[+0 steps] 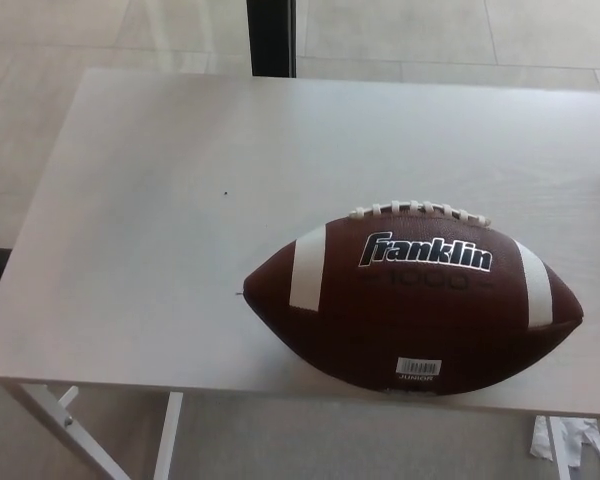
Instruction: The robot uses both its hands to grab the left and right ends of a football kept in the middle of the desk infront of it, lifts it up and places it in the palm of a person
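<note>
Brown "Franklin" football (412, 300), barcode sticker marked "JUNIOR", lies on the desk (160, 200); no fingers visible.

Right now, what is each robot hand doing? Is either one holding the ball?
Left hand: not in view.
Right hand: not in view.
The football lies alone on the desk, unheld.

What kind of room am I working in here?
Probably an office or lab-like indoor space: a pale wood-grain desk on white metal legs, a light tiled floor, and a dark post behind. Only the football is on it.
</note>
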{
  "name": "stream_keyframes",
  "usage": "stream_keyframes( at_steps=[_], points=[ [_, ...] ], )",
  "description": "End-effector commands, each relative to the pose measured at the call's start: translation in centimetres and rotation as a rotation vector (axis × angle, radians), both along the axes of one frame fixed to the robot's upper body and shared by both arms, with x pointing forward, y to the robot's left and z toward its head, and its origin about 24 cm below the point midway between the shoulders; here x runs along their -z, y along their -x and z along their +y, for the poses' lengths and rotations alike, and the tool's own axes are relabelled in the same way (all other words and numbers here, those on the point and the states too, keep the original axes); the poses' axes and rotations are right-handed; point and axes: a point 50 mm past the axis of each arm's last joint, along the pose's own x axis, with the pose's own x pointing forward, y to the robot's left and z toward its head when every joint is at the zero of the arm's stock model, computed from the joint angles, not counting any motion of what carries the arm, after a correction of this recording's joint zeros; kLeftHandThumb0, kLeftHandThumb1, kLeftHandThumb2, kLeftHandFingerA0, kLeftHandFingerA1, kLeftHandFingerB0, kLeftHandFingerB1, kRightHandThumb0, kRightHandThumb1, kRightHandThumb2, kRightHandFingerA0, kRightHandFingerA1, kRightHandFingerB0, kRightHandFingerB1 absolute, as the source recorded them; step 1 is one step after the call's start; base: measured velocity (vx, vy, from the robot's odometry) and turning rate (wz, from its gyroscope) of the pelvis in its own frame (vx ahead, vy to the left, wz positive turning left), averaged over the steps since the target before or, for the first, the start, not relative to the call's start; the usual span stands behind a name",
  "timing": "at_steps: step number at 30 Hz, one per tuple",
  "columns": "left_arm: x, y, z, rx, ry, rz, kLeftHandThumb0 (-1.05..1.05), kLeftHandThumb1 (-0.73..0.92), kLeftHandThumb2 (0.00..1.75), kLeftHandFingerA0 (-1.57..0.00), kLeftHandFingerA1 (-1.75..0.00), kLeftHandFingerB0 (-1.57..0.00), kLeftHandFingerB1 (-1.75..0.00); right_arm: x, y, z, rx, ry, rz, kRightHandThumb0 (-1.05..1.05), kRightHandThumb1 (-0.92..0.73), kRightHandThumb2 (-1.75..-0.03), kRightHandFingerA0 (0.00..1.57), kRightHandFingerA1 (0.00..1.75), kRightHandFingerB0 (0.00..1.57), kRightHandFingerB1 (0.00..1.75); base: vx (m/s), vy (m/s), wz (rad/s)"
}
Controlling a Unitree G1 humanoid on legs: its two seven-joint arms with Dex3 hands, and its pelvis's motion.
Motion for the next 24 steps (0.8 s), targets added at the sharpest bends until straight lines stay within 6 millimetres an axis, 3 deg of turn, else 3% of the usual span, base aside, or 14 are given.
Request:
stream_keyframes(
  at_steps=[1, 2, 3, 5, 10, 13, 15, 16, 24],
  points=[
    [-0.1, -1.5, -9.9, 0.226, -0.122, 0.055, -0.82, 0.92, 0.72, -0.28, -0.51, -0.20, -0.39, 2.5, -2.4, 7.7, -0.077, -0.221, -0.017, -1.05, -0.86, -0.75, 0.16, 1.31, 0.13, 0.92, 0.00, 0.000, 0.00],
    [1.1, -1.5, -11.1, 0.270, -0.146, 0.083, -0.81, 0.77, 1.06, -0.23, -0.57, -0.18, -0.50, 3.1, -2.6, 8.3, -0.072, -0.240, -0.002, -1.05, -0.60, -1.21, 0.51, 1.06, 0.00, 0.66, 0.00, 0.000, 0.00],
    [1.7, -1.4, -11.7, 0.284, -0.145, 0.101, -0.82, 0.92, 0.76, -0.28, -0.54, -0.18, -0.42, 3.4, -2.6, 8.6, -0.076, -0.251, 0.002, -1.05, -0.88, -0.74, 0.17, 1.31, 0.18, 0.92, 0.00, 0.000, 0.00],
    [2.7, -1.4, -12.5, 0.306, -0.141, 0.132, -0.80, 0.92, 0.80, -0.25, -0.55, -0.17, -0.42, 4.0, -2.6, 9.3, -0.086, -0.256, 0.017, -1.05, -0.90, -0.78, 0.31, 1.31, 0.22, 0.94, 0.00, 0.000, 0.00],
    [4.3, -1.0, -13.9, 0.329, -0.139, 0.167, -0.82, 0.92, 0.84, -0.25, -0.57, -0.15, -0.43, 5.0, -2.9, 10.5, -0.106, -0.218, 0.082, -1.05, -0.89, -0.76, 0.27, 1.33, 0.19, 0.93, 0.00, 0.000, 0.00],
    [5.8, -0.6, -15.2, 0.355, -0.119, 0.216, -0.87, 0.92, 0.85, -0.27, -0.55, -0.16, -0.41, 6.4, -3.3, 11.5, -0.133, -0.227, 0.144, -1.05, -0.86, -0.76, 0.29, 1.32, 0.25, 0.94, 0.00, 0.000, 0.00],
    [6.2, -0.5, -15.3, 0.361, -0.126, 0.234, -0.89, 0.92, 0.85, -0.24, -0.55, -0.17, -0.42, 6.9, -3.4, 11.9, -0.144, -0.224, 0.164, -1.05, -0.89, -0.85, 0.31, 1.34, 0.23, 0.94, 0.00, 0.000, 0.00],
    [6.5, -0.4, -15.3, 0.365, -0.134, 0.243, -0.88, 0.92, 0.85, -0.26, -0.55, -0.17, -0.41, 7.3, -3.4, 12.2, -0.153, -0.214, 0.180, -1.05, -0.86, -0.79, 0.39, 1.40, 0.25, 0.99, 0.00, 0.000, 0.00],
    [7.9, 0.4, -15.0, 0.376, -0.165, 0.287, -0.91, 0.92, 0.89, -0.30, -0.57, -0.19, -0.42, 8.9, -3.2, 13.1, -0.162, -0.216, 0.241, -1.05, -0.87, -0.81, 0.40, 1.45, 0.26, 1.03, 0.00, 0.000, 0.00]
  ],
)
